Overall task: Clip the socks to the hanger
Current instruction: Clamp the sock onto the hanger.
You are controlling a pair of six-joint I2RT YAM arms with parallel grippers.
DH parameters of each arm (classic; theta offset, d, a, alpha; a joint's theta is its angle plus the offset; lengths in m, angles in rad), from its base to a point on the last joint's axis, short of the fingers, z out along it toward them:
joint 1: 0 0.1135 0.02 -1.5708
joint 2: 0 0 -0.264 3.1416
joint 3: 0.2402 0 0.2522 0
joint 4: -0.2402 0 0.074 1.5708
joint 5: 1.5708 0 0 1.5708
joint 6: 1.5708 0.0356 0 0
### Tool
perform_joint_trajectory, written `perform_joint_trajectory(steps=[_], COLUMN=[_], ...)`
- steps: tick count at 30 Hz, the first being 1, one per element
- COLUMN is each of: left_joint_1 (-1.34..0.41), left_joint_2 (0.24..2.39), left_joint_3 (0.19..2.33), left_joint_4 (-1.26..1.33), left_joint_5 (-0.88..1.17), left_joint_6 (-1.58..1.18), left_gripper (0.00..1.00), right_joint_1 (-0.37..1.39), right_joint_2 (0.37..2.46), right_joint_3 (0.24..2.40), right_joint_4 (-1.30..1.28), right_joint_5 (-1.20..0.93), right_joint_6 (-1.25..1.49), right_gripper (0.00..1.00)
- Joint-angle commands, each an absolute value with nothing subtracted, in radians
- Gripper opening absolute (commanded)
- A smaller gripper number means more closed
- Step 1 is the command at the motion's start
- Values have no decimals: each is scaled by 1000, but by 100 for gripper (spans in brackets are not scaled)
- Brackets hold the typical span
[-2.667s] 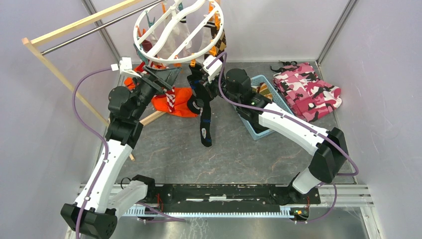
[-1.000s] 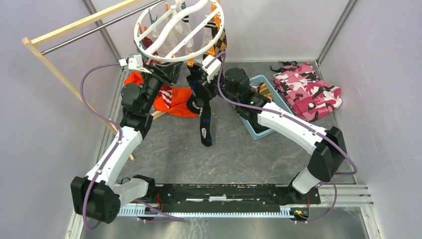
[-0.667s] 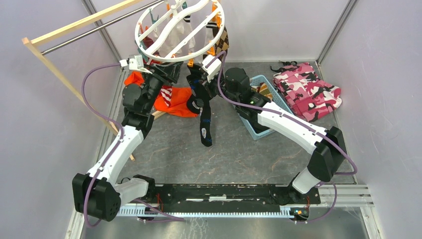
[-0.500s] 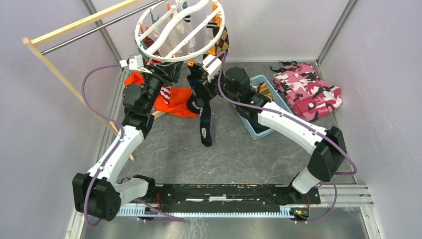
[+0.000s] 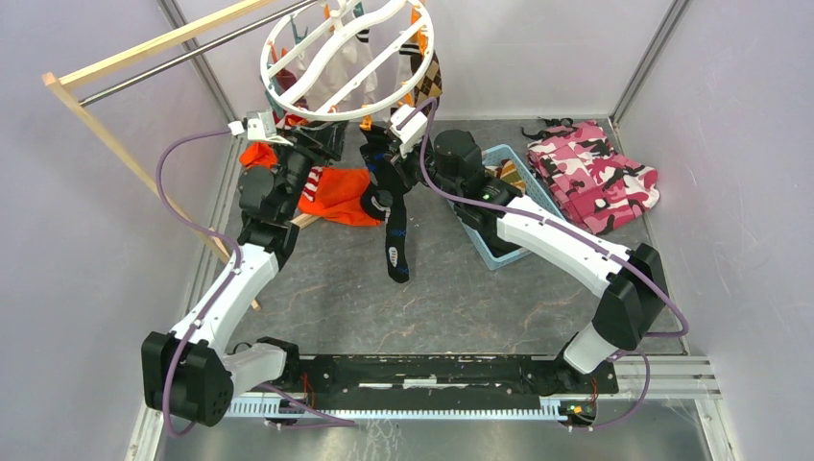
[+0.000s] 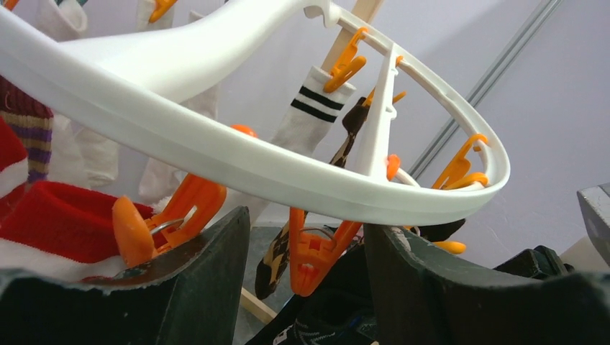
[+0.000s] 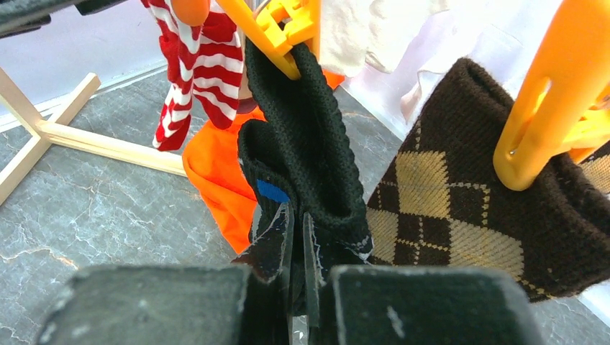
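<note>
The white ring hanger (image 5: 346, 58) hangs at the back with socks on its orange clips. My left gripper (image 5: 319, 140) is open just under the ring's front rim (image 6: 237, 154). An orange clip (image 6: 314, 257) hangs between its fingers, touching neither. A red-and-white striped sock (image 6: 57, 223) and a white sock with black stripes (image 6: 309, 115) hang near it. My right gripper (image 7: 296, 241) is shut on the black sock with blue (image 7: 302, 136). The sock's cuff reaches up into an orange clip (image 7: 277, 29), and its foot hangs down (image 5: 395, 235). A brown argyle sock (image 7: 460, 208) hangs clipped to the right.
A big orange garment (image 5: 336, 192) lies under the hanger. A blue basket (image 5: 499, 252) sits under my right arm, with pink camouflage cloth (image 5: 595, 173) at the back right. The wooden rack (image 5: 125, 58) with its metal bar stands at the back left.
My left gripper has shifted a little at the ring's front rim, and the ring hangs much as before. My right gripper holds the black sock in the same place.
</note>
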State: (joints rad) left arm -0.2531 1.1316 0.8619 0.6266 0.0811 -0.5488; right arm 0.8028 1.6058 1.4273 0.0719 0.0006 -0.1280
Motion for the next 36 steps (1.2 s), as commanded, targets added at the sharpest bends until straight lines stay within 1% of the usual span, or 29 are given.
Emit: perform_joint_trajectory(steps=[1, 8, 15, 18, 25, 28, 31, 36], left_joint_1=[-253, -253, -253, -253, -253, -253, -253, -253], left_joint_2=[1130, 1149, 1162, 1168, 1172, 1172, 1170, 1163], left_joint_3=[862, 869, 883, 889, 901, 900, 901, 902], left_joint_4=[733, 773, 772, 777, 778, 782, 784, 788], left_joint_5=[69, 104, 100, 104, 105, 106, 106, 118], left_joint_6=[-492, -458, -445, -445, -461, -472, -482, -493], left_gripper=[65, 66, 63, 60, 59, 52, 49, 39], right_joint_1=[799, 799, 798, 797, 797, 797, 796, 796], right_joint_2=[1611, 1612, 1609, 1609, 1608, 1609, 1610, 1609], right_joint_3=[1482, 1483, 1480, 1479, 1478, 1477, 1478, 1477], right_joint_4=[94, 92, 91, 90, 90, 89, 89, 89], right_joint_5=[7, 6, 8, 8, 10, 10, 11, 8], right_joint_6=[-117, -115, -117, -118, -120, -120, -120, -120], right_gripper=[0, 0, 0, 0, 0, 0, 0, 0])
